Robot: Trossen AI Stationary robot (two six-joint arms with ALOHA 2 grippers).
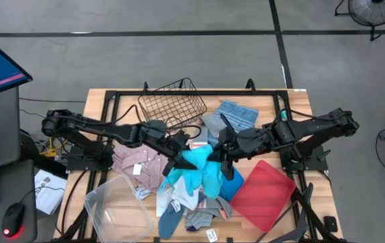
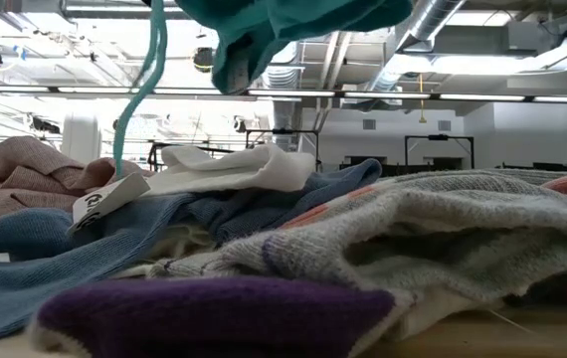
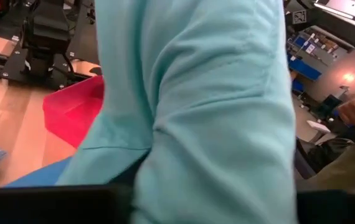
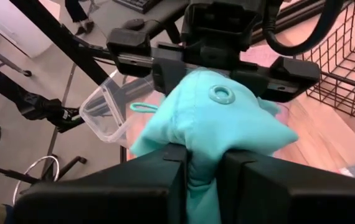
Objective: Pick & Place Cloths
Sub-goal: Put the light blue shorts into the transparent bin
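Turquoise cloth [image 4: 218, 130] is pinched by your right gripper [image 4: 202, 163], and the left gripper [image 4: 218, 62] is closing on it; the cloth pile [image 1: 186, 196] still waits on the worktop [image 1: 98, 101].

We see even, bright overhead light with soft shadows on the table [image 1: 111, 101]. In the low view, ceiling strip lights [image 2: 482, 62] glare white, and the nearest purple cloth [image 2: 204, 313] is out of focus. The turquoise cloth [image 3: 215, 112] fills the left wrist view, blurred.
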